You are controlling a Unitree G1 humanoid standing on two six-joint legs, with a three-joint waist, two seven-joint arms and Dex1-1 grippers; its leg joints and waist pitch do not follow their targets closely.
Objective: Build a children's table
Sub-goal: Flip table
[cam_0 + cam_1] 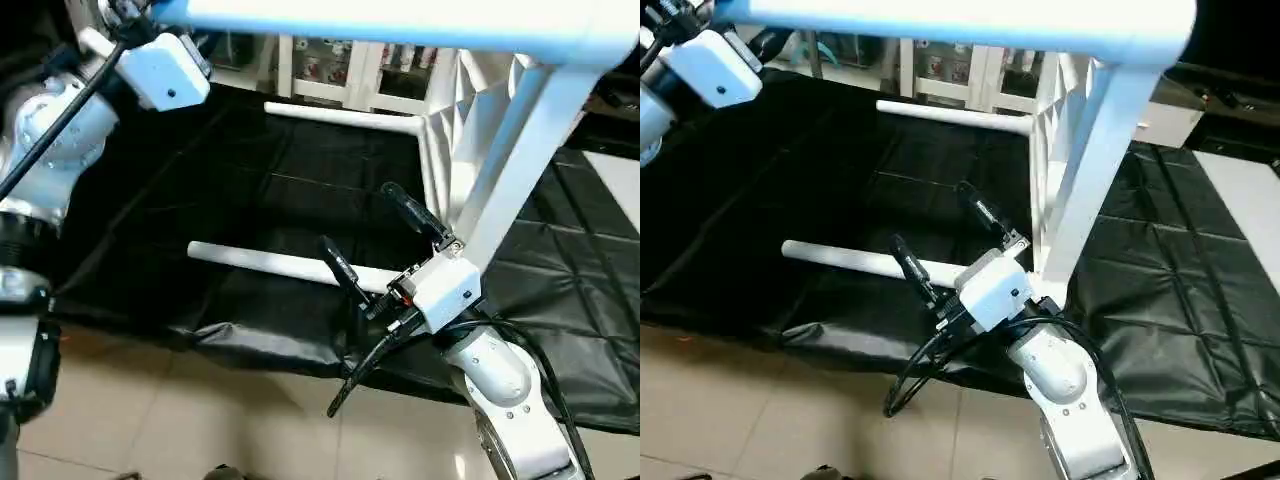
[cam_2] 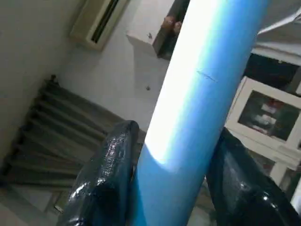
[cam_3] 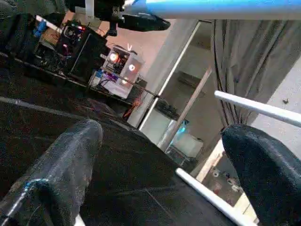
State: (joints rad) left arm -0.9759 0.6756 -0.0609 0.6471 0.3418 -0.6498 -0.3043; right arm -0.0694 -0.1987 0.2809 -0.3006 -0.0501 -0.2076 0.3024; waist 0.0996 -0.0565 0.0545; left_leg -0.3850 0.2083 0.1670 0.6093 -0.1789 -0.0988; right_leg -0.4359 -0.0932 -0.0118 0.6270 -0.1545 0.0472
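Black quilted mat (image 1: 250,190) over tile floor; the children's table (image 1: 1065,130) stands tipped on edge on it, its lower legs fitted and sticking out from it, no containers present. Left gripper (image 2: 171,188) is clenched on a fitted leg (image 2: 197,94) near the top of the table; right gripper (image 1: 375,245) hangs released above a fitted lower leg. Judgement: keep the left hold steady and centre the right fingers (image 3: 70,160) over the fitted lower leg before closing.

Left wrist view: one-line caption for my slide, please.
Left gripper clamps a white table leg between its two black fingers.
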